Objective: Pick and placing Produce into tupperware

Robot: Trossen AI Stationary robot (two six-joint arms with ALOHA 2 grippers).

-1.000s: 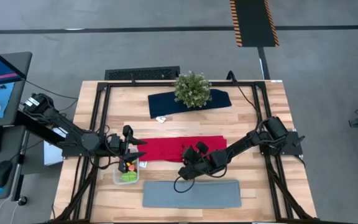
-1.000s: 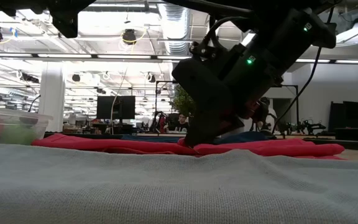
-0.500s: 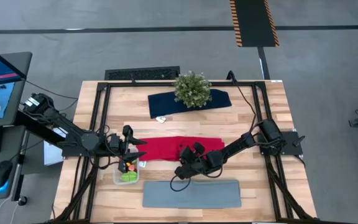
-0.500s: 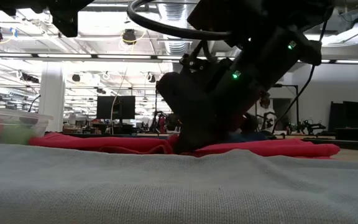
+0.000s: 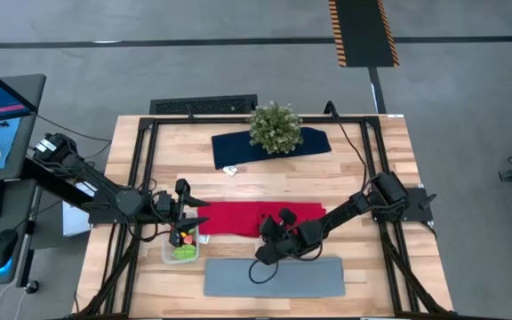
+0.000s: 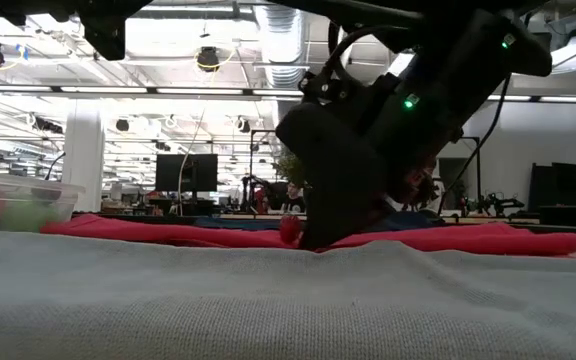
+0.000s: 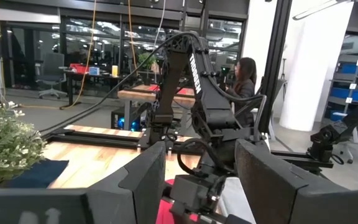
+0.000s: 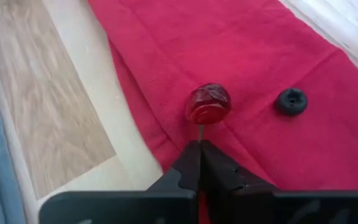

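Observation:
A small round red fruit (image 8: 208, 103) and a dark berry (image 8: 291, 100) lie on the red cloth (image 5: 229, 218) near its near edge. My right gripper (image 8: 199, 144) is low over that cloth, slanting down, shut just short of the red fruit (image 6: 290, 228). The clear tupperware (image 5: 181, 251) stands at the table's near left with green and orange produce inside. My left gripper (image 7: 201, 186) hangs open and empty high above the table, its fingers just past the tupperware's far right corner. My right gripper pinches a thin stem (image 8: 200, 130) that runs from the red fruit into its fingertips. The fingers come slanting down from the table's right side. The fruit itself sits on the red cloth, beyond the tips.
A grey mat (image 5: 274, 277) lies along the near edge, right next to my right gripper (image 5: 265, 247). A bushy potted plant (image 5: 275, 127) stands on a navy cloth (image 5: 234, 147) at the far side. A black frame runs around the tabletop.
My right gripper has stayed low on the red cloth, shifting a little toward the table's left and then back toward the near edge. The cloth has been dragged with it; its right end has slid a little.

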